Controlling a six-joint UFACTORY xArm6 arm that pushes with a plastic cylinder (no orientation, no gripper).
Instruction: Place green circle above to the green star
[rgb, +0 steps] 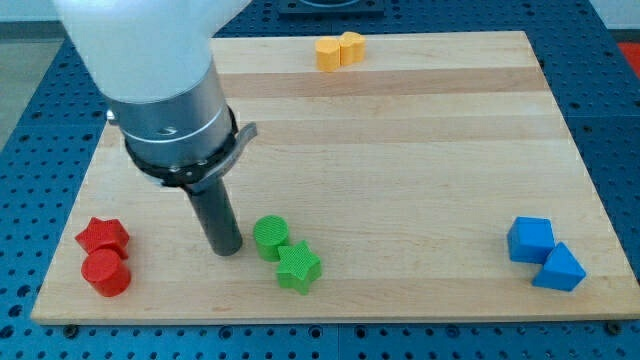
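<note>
Camera view: my tip (225, 250) rests on the wooden board (420, 150), just to the view's left of the green circle (270, 237), with a narrow gap between them (no contact visible). The rod holds nothing. The green circle touches the green star (298, 268), lying up and to the left of it. The red, yellow and blue blocks lie well apart from the tip.
</note>
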